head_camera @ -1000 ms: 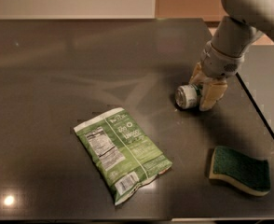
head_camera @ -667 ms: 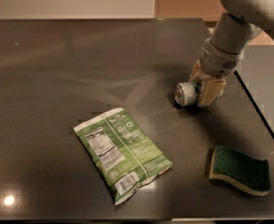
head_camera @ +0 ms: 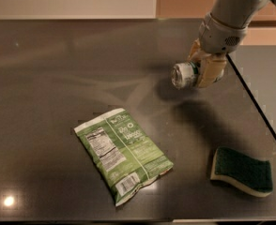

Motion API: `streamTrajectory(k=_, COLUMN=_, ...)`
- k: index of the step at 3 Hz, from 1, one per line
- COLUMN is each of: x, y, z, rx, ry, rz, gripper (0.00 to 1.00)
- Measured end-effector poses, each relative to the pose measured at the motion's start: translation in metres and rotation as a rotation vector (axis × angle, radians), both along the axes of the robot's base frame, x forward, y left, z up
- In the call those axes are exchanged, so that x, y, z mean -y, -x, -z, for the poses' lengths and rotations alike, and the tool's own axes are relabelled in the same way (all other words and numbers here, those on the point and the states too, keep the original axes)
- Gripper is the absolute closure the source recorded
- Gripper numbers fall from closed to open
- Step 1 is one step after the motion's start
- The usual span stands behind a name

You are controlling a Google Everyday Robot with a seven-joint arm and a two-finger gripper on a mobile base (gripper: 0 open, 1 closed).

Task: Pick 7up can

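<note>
The 7up can [head_camera: 184, 75] is a small silver can lying sideways, its round end facing the camera. My gripper [head_camera: 201, 69] is shut on it, with tan fingers [head_camera: 212, 71] around its body. The can is held above the dark table [head_camera: 58, 78] at the right rear, with its shadow on the surface below and to the right. The arm comes in from the top right corner.
A flat green snack bag [head_camera: 122, 152] lies at the table's front centre. A green-topped sponge [head_camera: 242, 170] sits at the front right. The table's right edge [head_camera: 257, 107] runs diagonally just right of the gripper.
The gripper has lifted the can off the table; the can now hangs above the surface with a shadow beneath it.
</note>
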State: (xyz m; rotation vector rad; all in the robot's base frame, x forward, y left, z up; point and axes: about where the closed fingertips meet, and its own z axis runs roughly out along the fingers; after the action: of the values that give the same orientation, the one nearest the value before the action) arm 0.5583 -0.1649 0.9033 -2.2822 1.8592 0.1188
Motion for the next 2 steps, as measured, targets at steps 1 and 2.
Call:
streamTrajectory(k=1, x=-0.014, y=-0.001, z=-0.038, rx=0.058, ry=-0.025, rz=-0.02, gripper=1.0)
streamTrajectory(k=2, x=-0.036, y=0.002, z=-0.085, rx=0.141, ry=-0.063, rz=-0.057, gripper=1.0)
